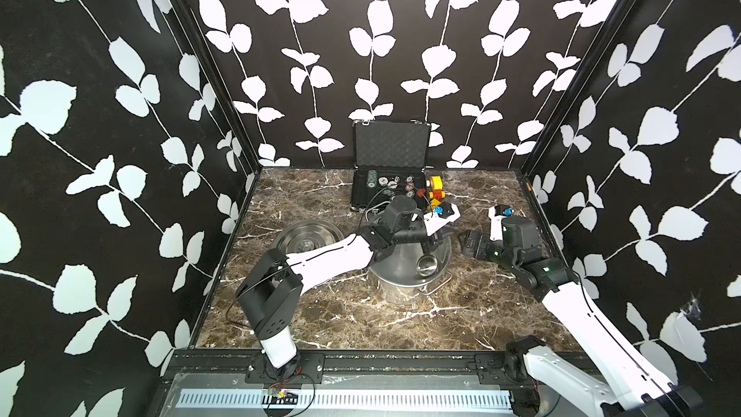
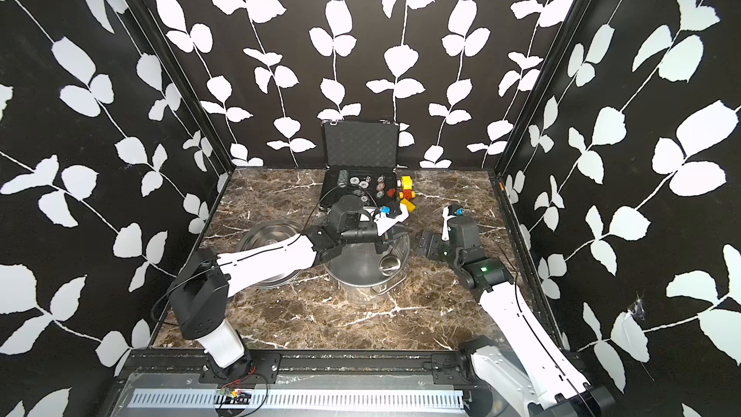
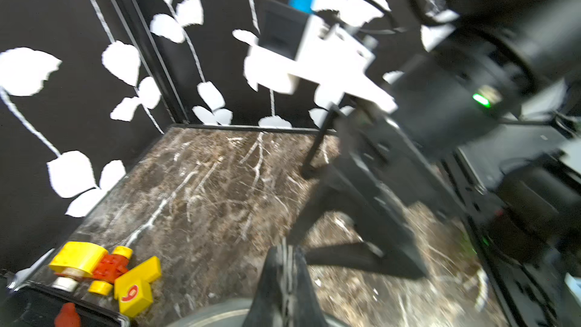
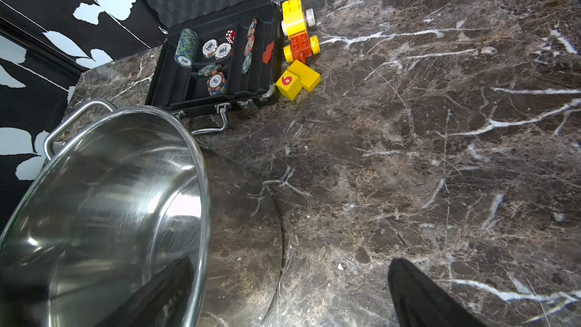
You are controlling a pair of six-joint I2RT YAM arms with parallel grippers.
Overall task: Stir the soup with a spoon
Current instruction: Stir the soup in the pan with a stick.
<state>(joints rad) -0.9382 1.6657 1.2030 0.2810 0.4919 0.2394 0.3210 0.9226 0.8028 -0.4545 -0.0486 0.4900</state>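
The steel pot (image 1: 401,278) stands mid-table, and no soup shows in it; its inside looks like bare steel (image 4: 94,199). My left gripper (image 1: 431,245) hangs over the pot's far right rim, shut on the thin silver handle of the spoon (image 3: 287,267). The spoon's round bowl (image 1: 426,264) hangs low inside the pot in both top views (image 2: 389,263). In the left wrist view, which is blurred, the left gripper (image 3: 286,251) pinches the handle. My right gripper (image 1: 463,244) waits just right of the pot, open and empty; in its own view the right gripper (image 4: 287,294) has one finger (image 4: 157,294) by the pot's rim.
The pot's lid (image 1: 306,236) lies upside down to the left of the pot. An open black case (image 1: 387,190) with poker chips stands at the back, with yellow and red toy blocks (image 1: 436,188) beside it. Marble tabletop (image 1: 361,322) spreads in front.
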